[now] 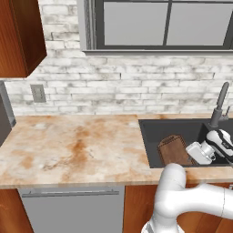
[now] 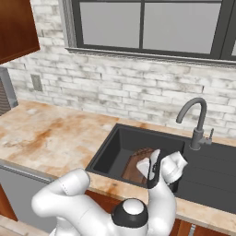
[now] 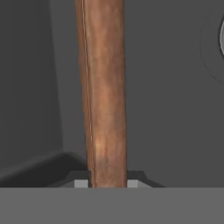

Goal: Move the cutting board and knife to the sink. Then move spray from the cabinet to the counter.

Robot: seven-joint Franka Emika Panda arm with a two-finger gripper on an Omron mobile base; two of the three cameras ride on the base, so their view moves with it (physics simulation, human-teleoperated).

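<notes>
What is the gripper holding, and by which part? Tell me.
The gripper is shut on the cutting board, pinching one edge so the board runs edge-on away from the fingers, inside the sink.

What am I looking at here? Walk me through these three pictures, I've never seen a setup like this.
This is a computer-drawn kitchen with a white robot arm. Two pictures come from cameras behind the arm, one to its left and one to its right. The third comes from a camera on its hand.

A blotchy beige counter runs under a brick wall and window. To its right is a dark sink with a curved faucet.

The arm reaches into the sink. Its pincer is shut on the edge of a brown wooden cutting board, which the hand camera sees edge-on as a tall brown strip. Whether the board rests on the sink bottom, I cannot tell.
</notes>
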